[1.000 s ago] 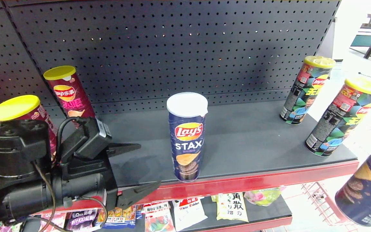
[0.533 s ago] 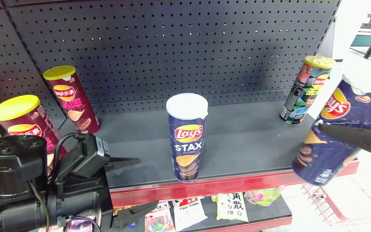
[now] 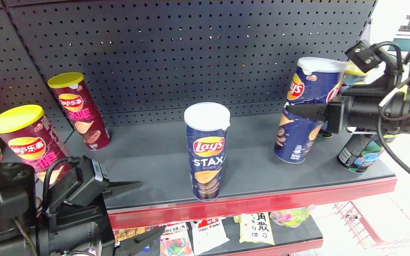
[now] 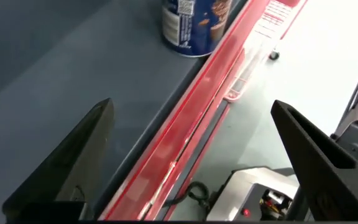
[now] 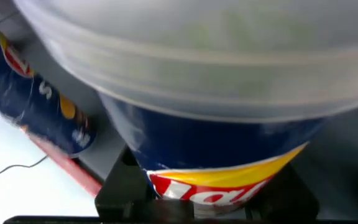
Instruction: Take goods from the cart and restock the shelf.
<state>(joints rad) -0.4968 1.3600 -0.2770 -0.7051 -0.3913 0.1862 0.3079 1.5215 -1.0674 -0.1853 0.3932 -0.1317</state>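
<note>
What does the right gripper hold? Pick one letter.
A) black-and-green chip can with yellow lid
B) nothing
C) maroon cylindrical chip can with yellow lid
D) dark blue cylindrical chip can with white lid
D: the right gripper is closed on the dark blue cylindrical chip can with white lid, which is tilted at the right part of the grey shelf.

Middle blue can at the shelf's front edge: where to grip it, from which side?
Grip the middle blue can at mid-body, across its round wall, coming level from the front. It stands upright at the shelf edge with free space on both sides; the open left pincer is nearest.
</note>
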